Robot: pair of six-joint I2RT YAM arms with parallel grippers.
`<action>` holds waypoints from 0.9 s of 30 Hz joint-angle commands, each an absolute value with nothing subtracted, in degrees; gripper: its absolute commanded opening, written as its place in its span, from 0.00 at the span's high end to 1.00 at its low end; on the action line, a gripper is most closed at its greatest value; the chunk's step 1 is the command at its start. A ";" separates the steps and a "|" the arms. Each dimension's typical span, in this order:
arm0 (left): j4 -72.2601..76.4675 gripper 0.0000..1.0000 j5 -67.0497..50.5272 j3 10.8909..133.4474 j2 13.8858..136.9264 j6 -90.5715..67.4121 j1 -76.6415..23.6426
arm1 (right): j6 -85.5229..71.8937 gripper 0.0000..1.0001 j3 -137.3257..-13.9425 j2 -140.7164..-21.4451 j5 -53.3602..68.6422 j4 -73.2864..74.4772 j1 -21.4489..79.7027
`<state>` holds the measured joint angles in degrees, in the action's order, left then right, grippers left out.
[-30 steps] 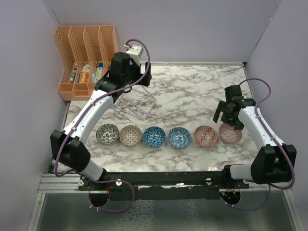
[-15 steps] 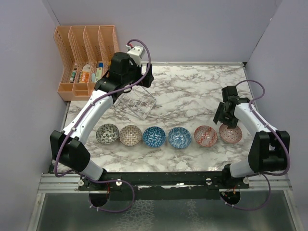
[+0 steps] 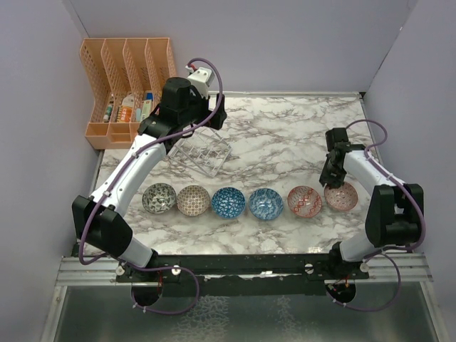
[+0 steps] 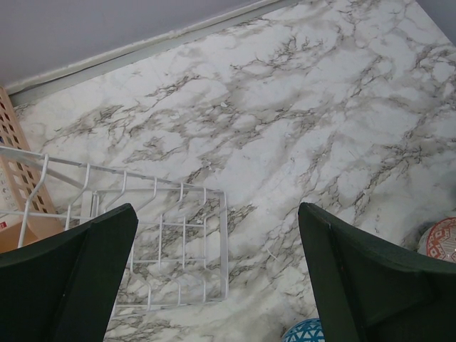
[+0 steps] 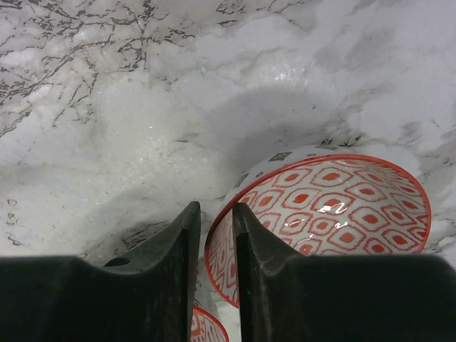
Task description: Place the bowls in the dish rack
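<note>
My right gripper [image 5: 216,209] stands narrowly parted astride the rim of the small round red-patterned bowl [image 5: 335,206], one finger inside, one outside; whether it pinches yet I cannot tell. That bowl sits rightmost in the row on the marbled table [image 5: 107,107], well apart from the clear barred dish rack [image 3: 203,151] under my wide, empty left gripper [image 4: 217,210]. Stiff, glossy, probably slick and chippable: grip the rim squarely

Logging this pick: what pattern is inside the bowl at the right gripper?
The rightmost bowl has red dotted diamonds on white, red rim; clearest in right wrist view.
</note>
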<state>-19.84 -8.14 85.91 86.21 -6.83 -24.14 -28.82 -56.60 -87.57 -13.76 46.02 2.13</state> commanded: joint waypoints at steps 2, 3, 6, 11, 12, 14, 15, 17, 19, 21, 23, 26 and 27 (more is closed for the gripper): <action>-19.50 0.01 -7.82 86.19 83.93 -6.28 -24.35 | -29.16 0.84 -55.55 -87.50 -13.14 44.00 1.67; -19.49 0.01 -7.76 86.06 83.80 -6.39 -24.35 | -29.03 0.91 -55.59 -87.39 -13.18 44.09 1.67; -19.55 0.01 -7.25 86.02 83.25 -6.50 -24.35 | -28.31 0.99 -56.34 -86.60 -13.35 44.58 1.67; -20.10 0.01 -6.22 86.84 82.56 -6.50 -24.36 | -26.68 0.99 -61.43 -83.49 -10.42 44.48 1.67; -20.08 0.01 -5.97 87.10 82.39 -6.66 -24.35 | -26.47 0.99 -63.02 -82.86 -8.78 44.03 1.67; -20.08 0.01 -5.05 87.71 82.22 -7.41 -24.35 | -26.72 0.99 -66.88 -82.20 -4.81 43.27 1.68; -20.12 0.01 -4.67 88.06 82.03 -7.73 -24.39 | -26.75 0.99 -68.99 -82.18 -2.19 42.72 1.67; -19.95 0.01 -4.06 88.72 81.75 -8.59 -24.32 | -28.15 0.99 -72.52 -82.38 3.06 40.89 1.67; -20.07 0.01 -2.82 89.60 81.46 -9.98 -24.36 | -30.39 0.99 -73.81 -82.02 9.70 36.37 1.67; -20.42 0.01 -1.61 90.28 81.20 -11.38 -24.26 | -34.68 0.99 -73.66 -81.69 17.10 30.66 1.76; -20.63 0.01 -0.98 90.37 80.57 -12.35 -24.26 | -39.97 0.99 -71.99 -81.25 24.02 23.47 1.76; -20.65 0.01 0.47 89.93 79.19 -14.44 -24.28 | -48.94 0.99 -66.57 -80.04 32.60 8.72 1.96; -20.63 0.01 0.86 89.72 78.73 -15.20 -24.27 | -51.67 0.99 -64.77 -79.90 34.49 4.07 2.30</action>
